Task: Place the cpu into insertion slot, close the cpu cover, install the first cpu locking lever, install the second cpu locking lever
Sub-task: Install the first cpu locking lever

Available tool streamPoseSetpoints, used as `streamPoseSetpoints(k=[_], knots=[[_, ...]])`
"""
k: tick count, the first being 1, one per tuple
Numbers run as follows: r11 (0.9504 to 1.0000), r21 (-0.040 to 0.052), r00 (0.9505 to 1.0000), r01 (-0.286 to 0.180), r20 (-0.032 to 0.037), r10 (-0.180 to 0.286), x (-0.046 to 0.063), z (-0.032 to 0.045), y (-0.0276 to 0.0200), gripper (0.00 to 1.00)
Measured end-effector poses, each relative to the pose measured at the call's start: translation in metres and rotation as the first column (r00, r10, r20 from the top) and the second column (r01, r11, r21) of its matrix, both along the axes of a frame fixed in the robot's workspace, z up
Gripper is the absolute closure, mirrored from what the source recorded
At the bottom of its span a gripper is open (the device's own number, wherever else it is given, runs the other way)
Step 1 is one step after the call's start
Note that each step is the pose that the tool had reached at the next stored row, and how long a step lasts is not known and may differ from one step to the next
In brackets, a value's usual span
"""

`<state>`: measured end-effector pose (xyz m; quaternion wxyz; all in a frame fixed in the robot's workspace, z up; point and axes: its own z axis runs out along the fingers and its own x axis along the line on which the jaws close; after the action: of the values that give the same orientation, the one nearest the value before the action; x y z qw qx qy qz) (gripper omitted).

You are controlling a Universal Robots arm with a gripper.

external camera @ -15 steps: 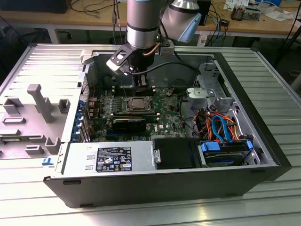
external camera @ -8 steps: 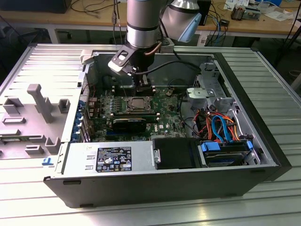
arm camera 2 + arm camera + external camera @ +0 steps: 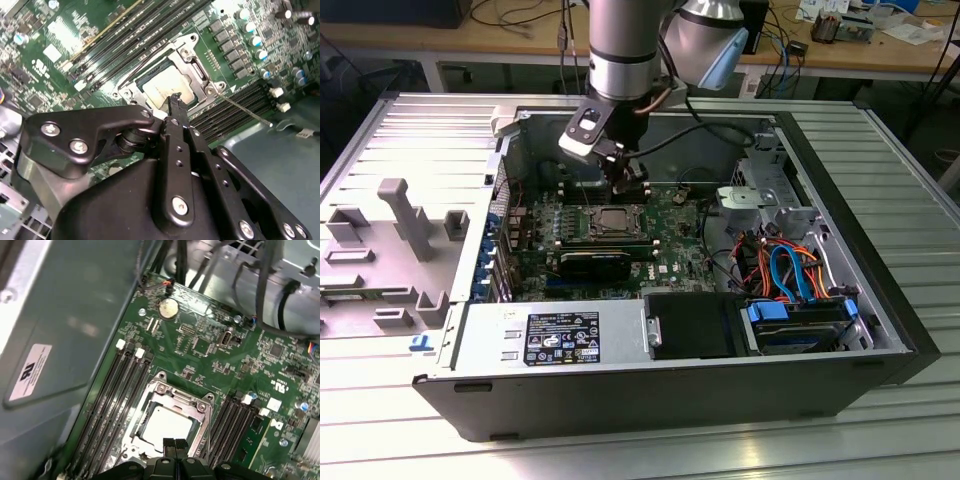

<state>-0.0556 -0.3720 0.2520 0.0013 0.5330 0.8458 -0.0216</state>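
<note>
Worktop (image 3: 640, 455): ribbed metal, carries the open computer case.
Computer case (image 3: 620, 400): lies on its side with the lid off. The insertion slot sits near the middle of its floor.
Arm (image 3: 620, 50): comes down into the case from above the insertion slot, on the side away from the case's black front wall.
Motherboard (image 3: 670, 240) (image 3: 210, 355): green, lies flat in the case, with the insertion slot set in it.
Cables (image 3: 790, 270): an orange and blue bundle, well apart from the insertion slot, towards the exterior view's right.
Memory slots (image 3: 115, 390) (image 3: 145, 25): long black rows running along two opposite sides of the insertion slot.
Claw (image 3: 628, 185) (image 3: 174, 98) (image 3: 175, 444): narrow, with the fingertips pressed together and nothing between them. It hangs just over one edge of the insertion slot. Whether it touches the metal there cannot be told.
Insertion slot (image 3: 614, 222): square, edged in silver.
Cpu cover (image 3: 170, 399): a silver frame lying flat over the insertion slot.
Cpu (image 3: 167, 425) (image 3: 167, 86): seated inside the insertion slot, its dull silver top showing through the cover's window.
Lever rod (image 3: 245, 111): a thin metal wire running out from one corner of the insertion slot across the nearest memory slots. Whether it is latched cannot be told.
Coin battery (image 3: 168, 309): a round silver disc on the motherboard, well apart from the insertion slot.
</note>
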Motion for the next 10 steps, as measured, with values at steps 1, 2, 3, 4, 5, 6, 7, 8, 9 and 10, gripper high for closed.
streamPoseSetpoints(k=[1, 2, 3, 4, 5, 6, 7, 8, 9, 10], knots=[[0.9999, 0.0001, 0.9999, -0.016, 0.0001, 0.016, 0.0000, 0.0010, 0.0000, 0.89], [0.9996, 0.0001, 0.9996, -0.027, 0.0000, 0.027, 0.0000, 0.0019, 0.0000, 0.89], [0.9992, 0.0001, 0.9992, -0.040, 0.0001, 0.040, 0.0000, 0.0030, 0.0000, 0.89], [0.9987, 0.0001, 0.9987, -0.050, 0.0001, 0.050, 0.0000, 0.0035, 0.0000, 0.89], [0.9980, 0.0002, 0.9980, -0.063, 0.0001, 0.063, 0.0000, 0.0041, 0.0000, 0.89], [0.9975, 0.0003, 0.9975, -0.071, 0.0001, 0.071, -0.0001, 0.0045, 0.0000, 0.89], [0.9967, 0.0006, 0.9967, -0.082, 0.0003, 0.082, -0.0001, 0.0045, 0.0000, 0.89], [0.9951, 0.0005, 0.9951, -0.099, 0.0002, 0.099, -0.0001, 0.0046, 0.0000, 0.89], [0.9934, 0.0003, 0.9934, -0.114, 0.0001, 0.114, -0.0002, 0.0047, 0.0000, 0.89], [0.9921, 0.0003, 0.9921, -0.125, 0.0000, 0.125, -0.0002, 0.0047, -0.0001, 0.89]])
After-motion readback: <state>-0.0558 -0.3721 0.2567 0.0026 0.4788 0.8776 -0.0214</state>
